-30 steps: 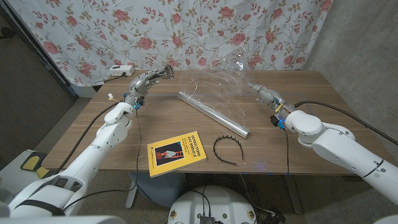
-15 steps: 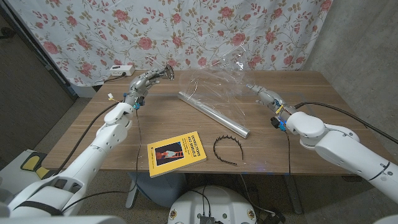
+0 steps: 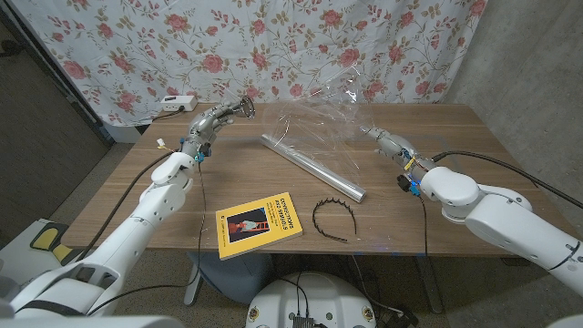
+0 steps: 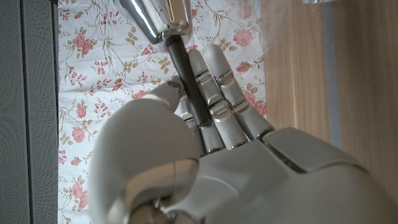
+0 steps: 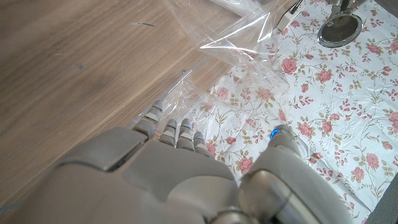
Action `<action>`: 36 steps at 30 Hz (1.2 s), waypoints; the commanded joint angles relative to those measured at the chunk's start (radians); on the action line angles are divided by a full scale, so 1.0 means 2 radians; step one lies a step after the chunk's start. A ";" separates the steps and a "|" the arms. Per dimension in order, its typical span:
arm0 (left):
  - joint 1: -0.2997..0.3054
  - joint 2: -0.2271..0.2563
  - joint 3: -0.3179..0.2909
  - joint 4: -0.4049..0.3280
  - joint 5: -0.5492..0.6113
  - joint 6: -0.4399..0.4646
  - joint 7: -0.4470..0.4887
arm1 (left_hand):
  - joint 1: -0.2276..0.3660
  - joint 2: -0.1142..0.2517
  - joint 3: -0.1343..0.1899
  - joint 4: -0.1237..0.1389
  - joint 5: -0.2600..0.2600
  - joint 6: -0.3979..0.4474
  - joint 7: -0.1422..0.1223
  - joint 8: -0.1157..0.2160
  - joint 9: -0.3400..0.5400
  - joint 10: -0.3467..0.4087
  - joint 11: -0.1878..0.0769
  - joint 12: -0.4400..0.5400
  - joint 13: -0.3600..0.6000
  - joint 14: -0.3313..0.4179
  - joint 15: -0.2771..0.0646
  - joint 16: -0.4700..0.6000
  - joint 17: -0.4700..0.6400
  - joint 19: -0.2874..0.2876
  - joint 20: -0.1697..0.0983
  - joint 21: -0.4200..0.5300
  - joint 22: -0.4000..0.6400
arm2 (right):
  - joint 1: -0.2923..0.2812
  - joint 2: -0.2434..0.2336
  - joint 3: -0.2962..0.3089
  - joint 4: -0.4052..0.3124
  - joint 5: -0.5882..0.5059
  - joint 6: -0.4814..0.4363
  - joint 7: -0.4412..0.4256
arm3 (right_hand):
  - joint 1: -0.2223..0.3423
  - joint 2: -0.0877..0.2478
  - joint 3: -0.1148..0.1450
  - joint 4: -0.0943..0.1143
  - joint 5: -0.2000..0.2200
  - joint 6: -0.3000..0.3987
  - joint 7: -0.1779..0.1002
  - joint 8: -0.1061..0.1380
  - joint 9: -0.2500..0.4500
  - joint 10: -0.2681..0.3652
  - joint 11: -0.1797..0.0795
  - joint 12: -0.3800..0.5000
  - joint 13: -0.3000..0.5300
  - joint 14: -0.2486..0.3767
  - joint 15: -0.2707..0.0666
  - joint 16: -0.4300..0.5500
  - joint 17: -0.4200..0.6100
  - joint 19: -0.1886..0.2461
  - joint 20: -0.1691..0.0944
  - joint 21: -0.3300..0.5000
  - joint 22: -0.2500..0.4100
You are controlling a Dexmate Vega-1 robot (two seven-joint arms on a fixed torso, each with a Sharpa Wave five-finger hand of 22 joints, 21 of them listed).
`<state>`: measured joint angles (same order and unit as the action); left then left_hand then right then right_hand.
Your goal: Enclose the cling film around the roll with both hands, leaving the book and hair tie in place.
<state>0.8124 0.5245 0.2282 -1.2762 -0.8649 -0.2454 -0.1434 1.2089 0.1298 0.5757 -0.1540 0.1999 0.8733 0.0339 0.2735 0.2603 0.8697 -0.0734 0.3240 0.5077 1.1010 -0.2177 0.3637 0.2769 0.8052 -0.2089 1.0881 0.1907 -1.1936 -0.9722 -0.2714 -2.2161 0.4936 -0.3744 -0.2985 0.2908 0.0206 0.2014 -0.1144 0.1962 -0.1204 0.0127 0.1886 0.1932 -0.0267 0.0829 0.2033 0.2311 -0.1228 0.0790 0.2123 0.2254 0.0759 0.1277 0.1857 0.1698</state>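
Observation:
A silver roll lies diagonally on the middle of the wooden table. Clear cling film rises crumpled from its far end. My right hand reaches toward the film's right edge with straight fingers and the thumb apart. The film lies just beyond them. My left hand hovers at the back left, away from the film. Along its fingers, under the thumb, runs a dark rod with a chrome end. A yellow book and a black hair tie lie near the front edge.
A floral curtain hangs behind the table. A white power strip sits at the back left corner. A thin cable hangs from my left arm across the table's left side.
My right arm has shifted slightly. The left hand, film, roll, book and hair tie stay where they were.

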 commanded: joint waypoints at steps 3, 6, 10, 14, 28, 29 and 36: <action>0.017 0.004 -0.004 -0.015 -0.004 -0.001 0.004 | 0.004 0.001 -0.002 0.001 0.003 0.002 -0.004 -0.002 -0.001 0.003 -0.001 -0.002 0.003 0.004 -0.004 0.000 0.002 -0.002 0.000 0.005 0.000 | -0.024 -0.020 0.014 -0.038 -0.003 -0.028 -0.014 | 0.005 0.004 0.002 -0.004 0.001 0.019 0.001 0.012 0.003 0.017 -0.008 0.009 0.002 0.007 -0.003 0.005 0.001 0.007 0.011 0.006 0.003; 0.021 0.005 -0.004 -0.020 -0.004 -0.001 0.006 | 0.004 0.001 -0.002 0.001 0.003 0.002 -0.004 -0.002 -0.001 0.003 0.000 -0.003 0.004 0.004 -0.005 -0.001 0.002 -0.002 0.000 0.005 0.000 | -0.023 -0.030 0.015 -0.046 0.000 -0.040 -0.006 | 0.005 0.003 0.000 -0.004 0.001 0.045 -0.003 0.020 0.002 0.023 -0.005 0.012 0.003 0.011 -0.003 0.006 0.001 0.023 0.003 0.011 0.003; 0.026 0.006 -0.006 -0.024 -0.005 -0.002 0.009 | 0.004 0.002 -0.002 0.001 0.003 0.002 -0.004 -0.002 -0.001 0.003 -0.002 -0.003 0.004 0.004 -0.005 -0.001 0.002 -0.002 0.000 0.006 0.000 | -0.028 -0.033 0.018 -0.055 0.000 -0.048 -0.011 | 0.004 0.003 -0.001 -0.004 0.000 0.046 -0.003 0.019 0.002 0.024 -0.004 0.013 0.003 0.013 -0.003 0.007 0.002 0.026 0.004 0.012 0.003; 0.027 0.007 -0.005 -0.023 -0.006 -0.002 0.005 | 0.004 0.002 -0.002 0.001 0.003 0.002 -0.004 -0.003 -0.001 0.003 -0.002 -0.004 0.004 0.004 -0.004 -0.001 0.003 -0.003 0.001 0.007 0.000 | -0.025 -0.036 0.013 -0.058 -0.005 -0.048 -0.007 | 0.005 0.003 -0.001 -0.004 0.000 0.047 -0.004 0.019 0.002 0.024 -0.003 0.013 0.003 0.014 -0.002 0.008 0.002 0.026 0.006 0.012 0.003; 0.029 0.004 -0.006 -0.016 -0.010 -0.004 0.000 | 0.003 0.001 -0.003 0.002 0.003 0.001 -0.006 -0.004 -0.001 0.003 -0.003 -0.005 0.004 0.003 -0.004 -0.001 0.004 -0.005 0.001 0.009 -0.001 | -0.011 -0.046 0.008 -0.073 0.003 -0.067 0.009 | -0.005 0.010 -0.004 0.004 0.000 0.071 -0.011 0.025 0.002 0.027 -0.004 0.014 0.004 0.018 -0.001 0.011 0.005 0.025 0.008 0.010 0.004; 0.028 0.004 -0.005 -0.014 -0.009 -0.004 -0.001 | 0.003 0.001 -0.003 0.002 0.003 0.002 -0.006 -0.004 -0.001 0.003 -0.004 -0.005 0.004 0.003 -0.004 -0.001 0.004 -0.005 0.001 0.009 -0.001 | -0.013 -0.046 0.007 -0.074 -0.002 -0.064 0.005 | -0.006 0.010 -0.004 0.004 0.000 0.073 -0.011 0.026 0.002 0.027 -0.004 0.014 0.004 0.018 -0.001 0.011 0.005 0.026 0.008 0.010 0.004; 0.022 0.001 -0.001 -0.005 -0.010 -0.003 -0.012 | 0.003 0.001 -0.003 0.002 0.004 0.001 -0.004 -0.005 -0.001 0.003 -0.002 -0.006 0.004 0.003 -0.005 -0.001 0.005 -0.006 0.001 0.010 -0.001 | -0.024 -0.047 0.013 -0.080 -0.011 -0.055 -0.003 | 0.003 0.013 -0.002 -0.002 0.000 0.107 -0.020 0.031 0.001 0.057 -0.018 0.024 0.005 0.051 -0.011 0.020 0.002 0.055 0.008 0.017 0.004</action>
<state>0.8684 0.5343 0.2176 -1.3090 -0.8820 -0.2522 -0.1464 1.2082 0.1293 0.5743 -0.1526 0.2002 0.8753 0.0248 0.2690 0.2553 0.8697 -0.0733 0.3166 0.5123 1.1028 -0.2160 0.3636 0.2814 0.7958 -0.2071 1.1031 0.1859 -1.2292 -1.0538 -0.2529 -2.3519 0.4889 -0.4883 -0.2968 0.2854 0.0416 0.1932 -0.1114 0.1962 0.0811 -0.0233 0.2443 0.1931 0.0750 0.0542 0.2421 0.2403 -0.0337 0.0543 0.2480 0.2283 0.1731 0.1444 0.2158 0.1748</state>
